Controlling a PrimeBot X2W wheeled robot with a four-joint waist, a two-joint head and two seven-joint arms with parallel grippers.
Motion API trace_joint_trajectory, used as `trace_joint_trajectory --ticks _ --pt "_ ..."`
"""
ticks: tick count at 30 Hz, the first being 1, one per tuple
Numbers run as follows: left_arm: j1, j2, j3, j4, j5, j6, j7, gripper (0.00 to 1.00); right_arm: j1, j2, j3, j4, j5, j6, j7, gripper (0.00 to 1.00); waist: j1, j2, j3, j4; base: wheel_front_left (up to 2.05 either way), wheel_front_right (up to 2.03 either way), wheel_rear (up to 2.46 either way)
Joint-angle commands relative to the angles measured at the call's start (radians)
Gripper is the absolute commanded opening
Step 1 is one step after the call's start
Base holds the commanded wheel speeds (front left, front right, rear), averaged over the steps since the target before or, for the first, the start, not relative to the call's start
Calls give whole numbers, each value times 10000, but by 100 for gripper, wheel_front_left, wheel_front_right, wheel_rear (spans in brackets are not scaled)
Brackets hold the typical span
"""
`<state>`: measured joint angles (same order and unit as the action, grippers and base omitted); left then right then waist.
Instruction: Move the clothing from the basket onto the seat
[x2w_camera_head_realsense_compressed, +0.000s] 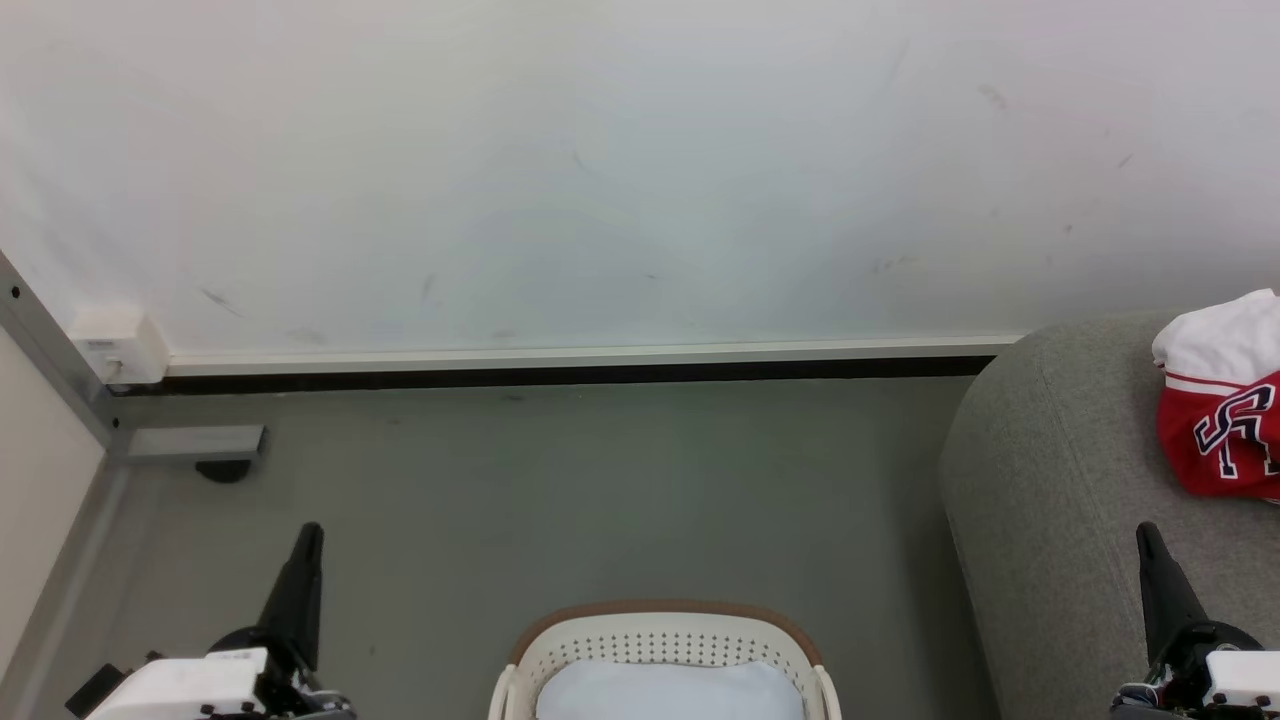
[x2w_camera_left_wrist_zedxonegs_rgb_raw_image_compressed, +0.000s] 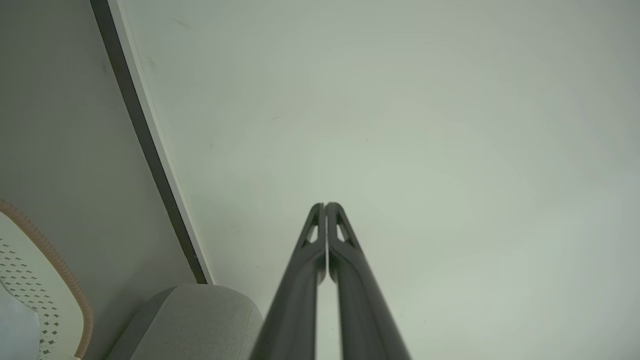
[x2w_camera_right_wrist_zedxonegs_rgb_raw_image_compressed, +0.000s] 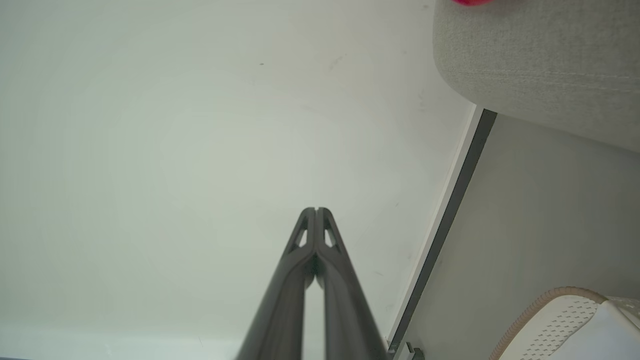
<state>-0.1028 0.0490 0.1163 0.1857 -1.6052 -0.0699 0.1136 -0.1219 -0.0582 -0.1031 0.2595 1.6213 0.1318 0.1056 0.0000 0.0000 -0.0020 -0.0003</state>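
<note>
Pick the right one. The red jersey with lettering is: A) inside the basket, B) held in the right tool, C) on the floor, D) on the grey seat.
D: the red jersey lies on top of the seat, apart from the basket on the floor.

grey floor (x2w_camera_head_realsense_compressed: 600, 500), basket (x2w_camera_head_realsense_compressed: 665, 610) and seat (x2w_camera_head_realsense_compressed: 1050, 480) standing on it, jersey (x2w_camera_head_realsense_compressed: 1215, 440) and white garment (x2w_camera_head_realsense_compressed: 1225, 335) on seat

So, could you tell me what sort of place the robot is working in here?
Probably an indoor room staged as a home laundry corner: a grey upholstered seat beside a scuffed white wall, a perforated laundry basket on the grey floor, and clothing lying on the seat.
</note>
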Motion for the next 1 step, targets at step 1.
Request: trace_joint_trajectory --ticks 1 --pt "-88 16 32 -26 -124 -48 35 0 -105 -56 -13 -30 32 -21 23 0 0 0 -1 0 0 0 0"
